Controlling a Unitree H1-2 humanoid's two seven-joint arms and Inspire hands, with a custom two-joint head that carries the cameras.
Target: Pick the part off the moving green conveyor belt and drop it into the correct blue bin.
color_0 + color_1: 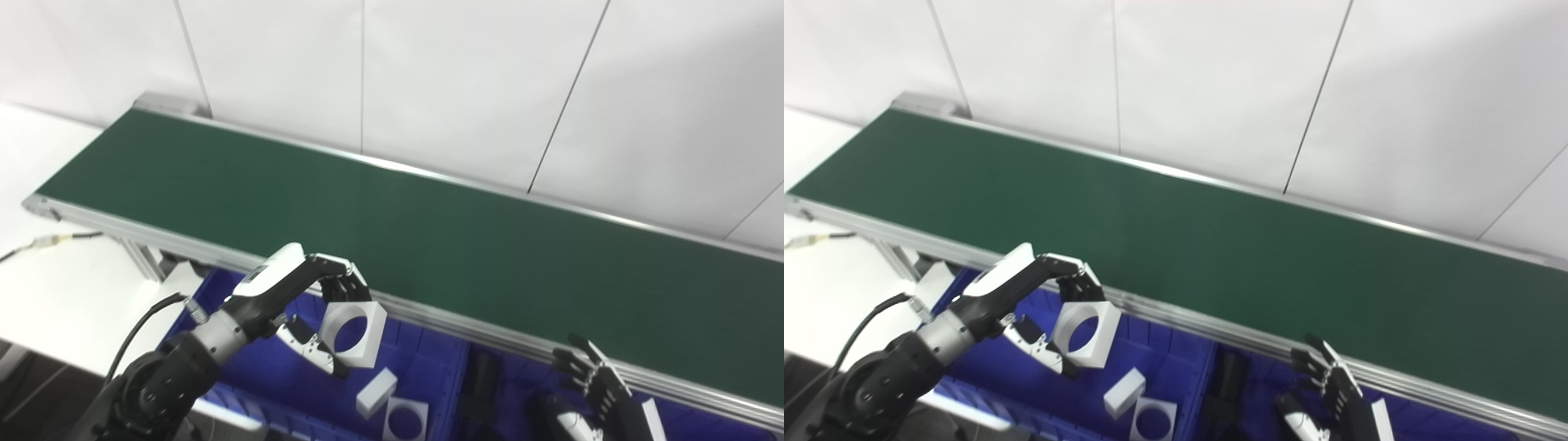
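Dark green conveyor belt [392, 226] with silver frame; blue bin [422, 373]; white holed part [352, 334]; black-and-white left hand [306, 306]; plain white wall [465, 79].

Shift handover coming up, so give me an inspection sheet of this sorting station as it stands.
Surface: green conveyor belt, no part seen on it.
Job's things: white square part with a round hole, held above the left blue bin; that bin holds a white block and a second holed square.
Clutter: right blue bin shows black parts.
Hands: left hand shut on the part; right hand open, fingers apart, near the belt's front rail.
Cables: black cable along the left arm; another on the white table.
Surroundings: white panelled wall.
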